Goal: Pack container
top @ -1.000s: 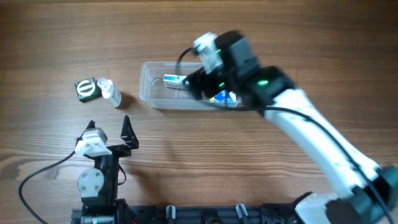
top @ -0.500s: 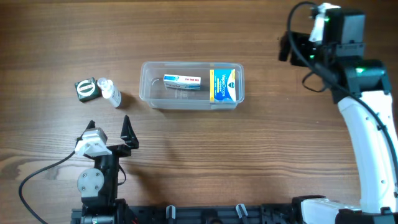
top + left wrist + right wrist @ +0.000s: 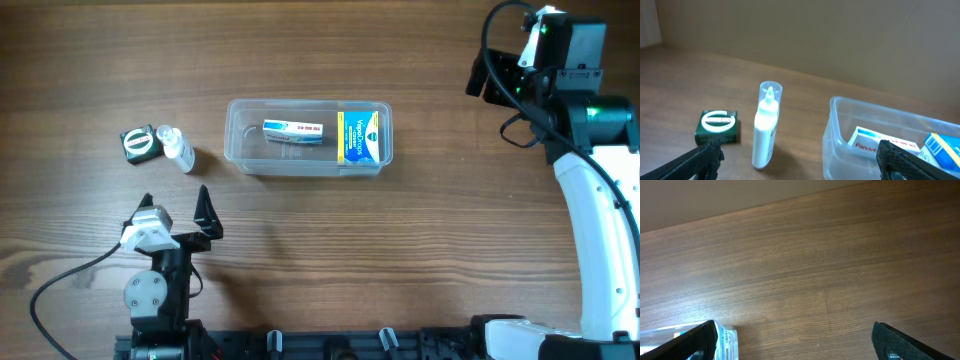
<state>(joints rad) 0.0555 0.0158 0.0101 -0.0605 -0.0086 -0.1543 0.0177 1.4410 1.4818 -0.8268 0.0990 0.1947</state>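
Observation:
The clear plastic container (image 3: 308, 137) sits at the table's middle, holding a white box (image 3: 295, 130) and a blue-and-yellow carton (image 3: 363, 136). It also shows in the left wrist view (image 3: 880, 135). A white bottle with a clear cap (image 3: 178, 148) lies left of it, beside a dark green box (image 3: 139, 143). My left gripper (image 3: 178, 203) is open and empty, near the front edge, below the bottle. My right gripper (image 3: 487, 77) is open and empty, far right of the container, raised near the back right.
A black cable (image 3: 70, 275) runs from the left arm's base across the front left. The right arm's white link (image 3: 600, 230) stretches along the right side.
My right arm has left the container, where the blue-and-yellow carton now lies, and swung to the far back right, drifting slightly further right. The left arm has not moved.

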